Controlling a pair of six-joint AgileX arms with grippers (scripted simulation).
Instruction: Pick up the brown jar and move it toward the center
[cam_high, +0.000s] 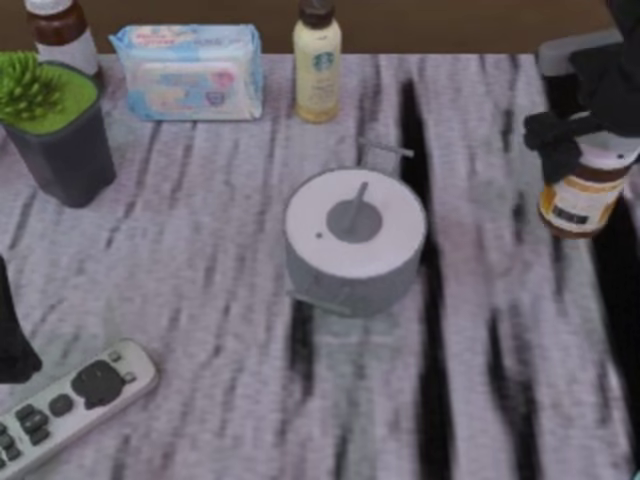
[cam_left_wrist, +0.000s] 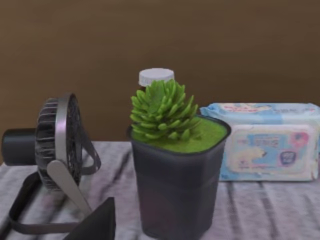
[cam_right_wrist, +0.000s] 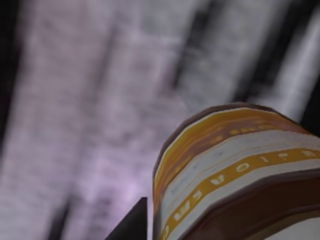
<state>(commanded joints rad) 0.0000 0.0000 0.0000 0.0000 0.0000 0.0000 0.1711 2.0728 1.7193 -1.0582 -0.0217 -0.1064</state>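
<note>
Top view: right gripper (cam_high: 580, 140) pinches the brown jar (cam_high: 583, 195) (lid-high) near the table's (cam_high: 200, 260) right edge.

A streaked grey-white table (cam_high: 220, 300) stands before a brown wall (cam_left_wrist: 225, 45).

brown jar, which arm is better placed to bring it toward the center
Right. The right gripper is at the brown jar by the table's right edge, apparently gripping it near the lid. The left gripper sits parked at the far left.

cream bottle (cam_high: 317, 62) | wipes pack (cam_high: 190, 70) | potted succulent (cam_high: 50, 125) | remote (cam_high: 65, 405) | fan (cam_left_wrist: 62, 142)
</note>
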